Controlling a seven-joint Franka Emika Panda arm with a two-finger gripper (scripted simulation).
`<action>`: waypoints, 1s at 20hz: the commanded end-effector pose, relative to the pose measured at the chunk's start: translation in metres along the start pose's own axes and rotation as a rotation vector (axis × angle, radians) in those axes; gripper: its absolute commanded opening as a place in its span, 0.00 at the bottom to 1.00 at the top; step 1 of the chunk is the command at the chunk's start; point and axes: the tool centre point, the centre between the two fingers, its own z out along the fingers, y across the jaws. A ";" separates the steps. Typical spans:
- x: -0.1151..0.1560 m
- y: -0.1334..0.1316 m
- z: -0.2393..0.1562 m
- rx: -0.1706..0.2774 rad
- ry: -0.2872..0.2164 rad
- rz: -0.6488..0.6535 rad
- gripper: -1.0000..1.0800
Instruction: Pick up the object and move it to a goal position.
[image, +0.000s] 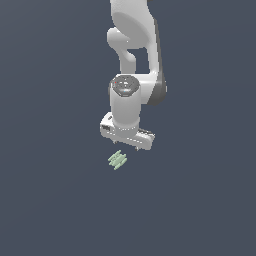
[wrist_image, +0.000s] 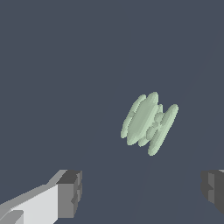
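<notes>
The object (image: 117, 160) is a tiny pale green piece of several short parallel ridges, lying on the dark grey floor just below the white gripper in the exterior view. It also shows in the wrist view (wrist_image: 149, 123), ahead of the fingers and apart from them. My gripper (image: 128, 145) hangs above and slightly toward the exterior view's right of the object. In the wrist view my gripper (wrist_image: 142, 194) is open, with two dark finger pads (wrist_image: 70, 194) wide apart and nothing between them.
The white arm (image: 132, 60) rises from the gripper to the top of the exterior view. The flat dark grey floor (image: 50, 200) spreads all around.
</notes>
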 end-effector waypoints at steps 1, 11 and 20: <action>0.006 0.006 0.009 0.002 -0.003 0.089 0.96; 0.025 0.026 0.037 0.001 -0.009 0.374 0.96; 0.031 0.033 0.047 -0.001 -0.009 0.478 0.96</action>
